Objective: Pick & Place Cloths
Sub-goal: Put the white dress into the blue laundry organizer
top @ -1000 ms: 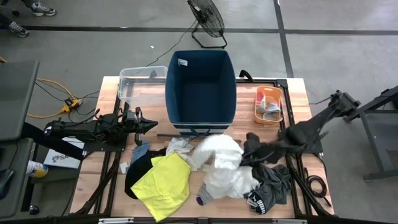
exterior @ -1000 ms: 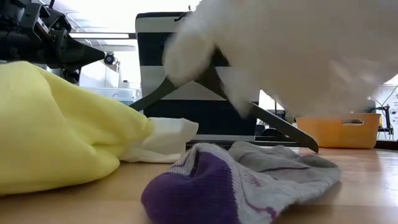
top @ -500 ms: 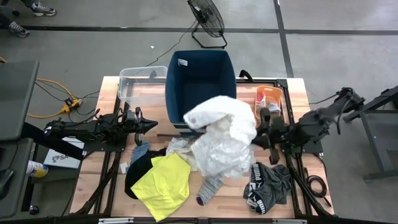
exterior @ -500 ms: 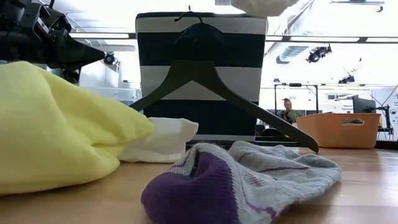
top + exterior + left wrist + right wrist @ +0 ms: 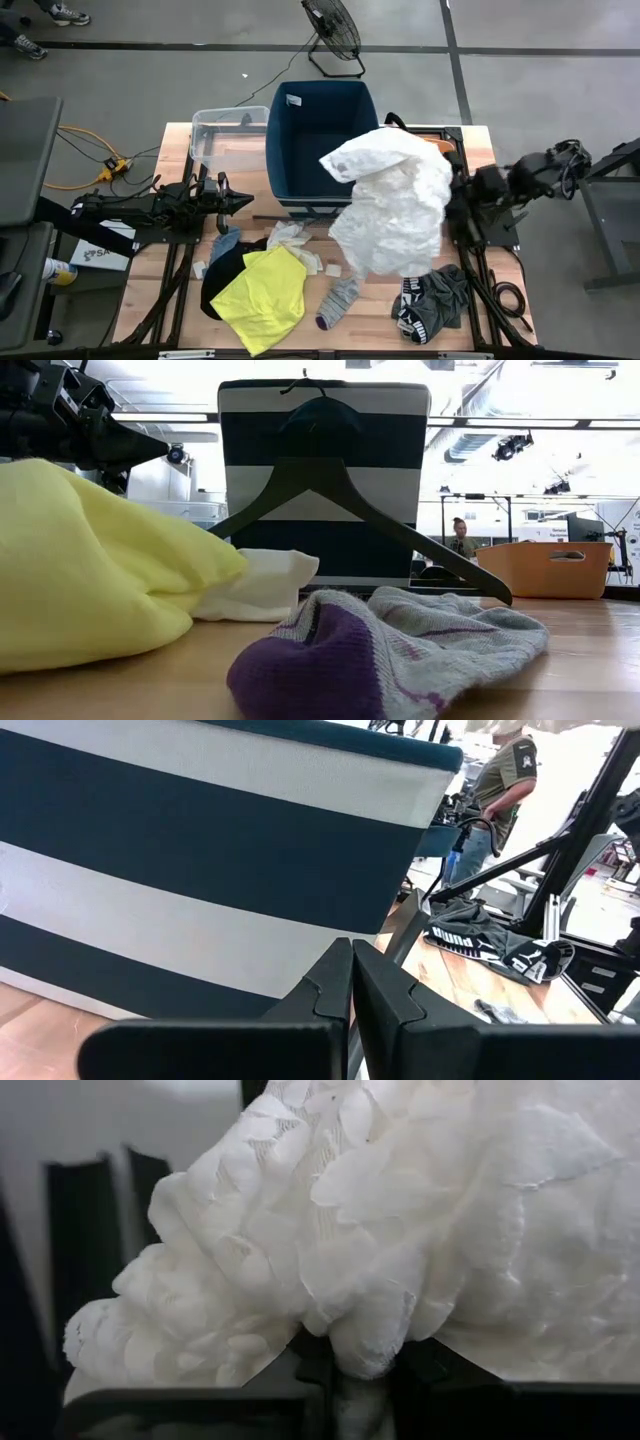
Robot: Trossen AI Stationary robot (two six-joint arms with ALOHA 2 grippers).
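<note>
My right gripper [image 5: 362, 1372] is shut on the large white garment [image 5: 392, 205], which it holds high over the table's right half, beside the dark-blue bin [image 5: 322, 135]. Still on the table are a neon-yellow shirt [image 5: 262, 295] lying over a black cloth [image 5: 222, 268], a grey and purple sock [image 5: 338, 300], small white pieces [image 5: 290, 238] and dark-grey clothes [image 5: 435, 300]. At the table's left my left gripper [image 5: 245, 201] is shut and empty, pointing level at the bin's striped wall [image 5: 200, 870]. My right gripper pinches a bunched fold of the white garment [image 5: 365, 1335] between its two fingers, several layers thick. The fingers come at it about level from the table's right side. The garment billows out beyond the fingers and is lifted clear of the table.
A clear plastic box [image 5: 225, 135] stands left of the bin. The orange tub [image 5: 545, 568] stands to its right, mostly covered by the garment in the high view. A dark hanger [image 5: 340, 480] leans on the bin's front. A person [image 5: 460, 540] is in the room beyond.
My right gripper has risen and drawn back toward the table's right edge, tipping from pointing down to about level. It has pulled the white garment up off the pile. The garment, which filled the low view, now hangs clear above the table.
</note>
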